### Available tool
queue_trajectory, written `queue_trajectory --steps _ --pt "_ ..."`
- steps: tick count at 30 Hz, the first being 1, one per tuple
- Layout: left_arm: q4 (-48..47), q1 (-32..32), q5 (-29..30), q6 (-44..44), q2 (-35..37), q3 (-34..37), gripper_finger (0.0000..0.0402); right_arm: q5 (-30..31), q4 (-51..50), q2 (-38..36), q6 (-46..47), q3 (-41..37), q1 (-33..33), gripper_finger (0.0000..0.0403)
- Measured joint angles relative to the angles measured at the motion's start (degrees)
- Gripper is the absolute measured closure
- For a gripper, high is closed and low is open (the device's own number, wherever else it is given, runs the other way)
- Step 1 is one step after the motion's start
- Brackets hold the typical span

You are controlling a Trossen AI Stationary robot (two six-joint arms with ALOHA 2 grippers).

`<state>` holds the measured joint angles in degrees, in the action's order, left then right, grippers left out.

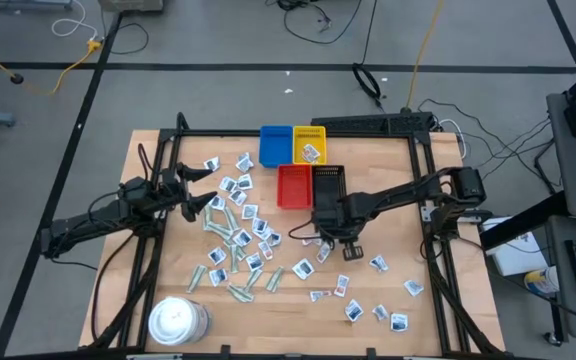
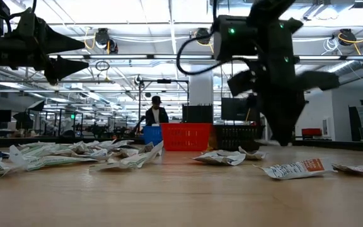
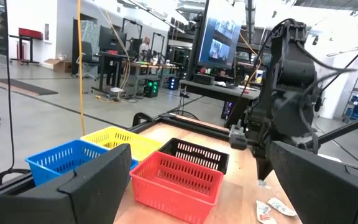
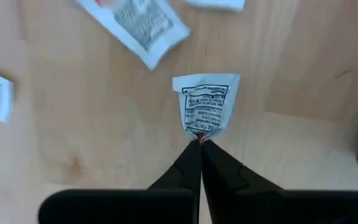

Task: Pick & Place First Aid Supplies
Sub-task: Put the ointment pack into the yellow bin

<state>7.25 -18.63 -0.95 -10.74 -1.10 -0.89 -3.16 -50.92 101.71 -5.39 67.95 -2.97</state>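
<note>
The first aid supplies are small white and pale green packets. They lie scattered flat on the wooden table, many in a left cluster (image 1: pixel 233 230) and others at the right (image 1: pixel 378 300). My right gripper (image 1: pixel 326 240) points down near the table's middle, just in front of the black tray, shut on one white packet (image 4: pixel 205 102). My left gripper (image 1: pixel 203 192) waits open at the left, level above the table; in its own view its fingers (image 3: pixel 73 186) stand wide apart with nothing between them. My right gripper pinches the white packet's near end (image 4: pixel 200 134) between its two fingertips (image 4: pixel 216 163), only at their free ends. The fingers come from above, pointing down. The packet is puckered at the pinch and spreads out below the tips; I cannot tell whether its far end rests on the table.
Blue (image 1: pixel 275 146), yellow (image 1: pixel 309 143), red (image 1: pixel 294 186) and black (image 1: pixel 328 183) trays stand together at the far middle. A round white tub (image 1: pixel 176 320) sits at the near left corner. Other packets (image 4: pixel 138 25) lie close around the held one. A person stands in the room beyond (image 2: pixel 156 113).
</note>
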Motion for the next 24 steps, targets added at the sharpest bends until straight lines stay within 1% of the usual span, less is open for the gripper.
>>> queue_trajectory --steps 12,18,24 --pt "0.0 0.0 0.0 0.0 0.0 0.0 0.0011 -0.1 -14.3 0.0 -1.7 12.9 1.4 0.0403" --pt "0.0 0.0 0.0 0.0 0.0 0.0 0.0011 -0.1 -18.8 -0.1 -2.9 18.2 3.2 0.0403" --pt "0.0 0.0 0.0 0.0 0.0 0.0 0.0011 -0.1 -21.7 -0.1 -3.6 21.5 4.6 0.0403"
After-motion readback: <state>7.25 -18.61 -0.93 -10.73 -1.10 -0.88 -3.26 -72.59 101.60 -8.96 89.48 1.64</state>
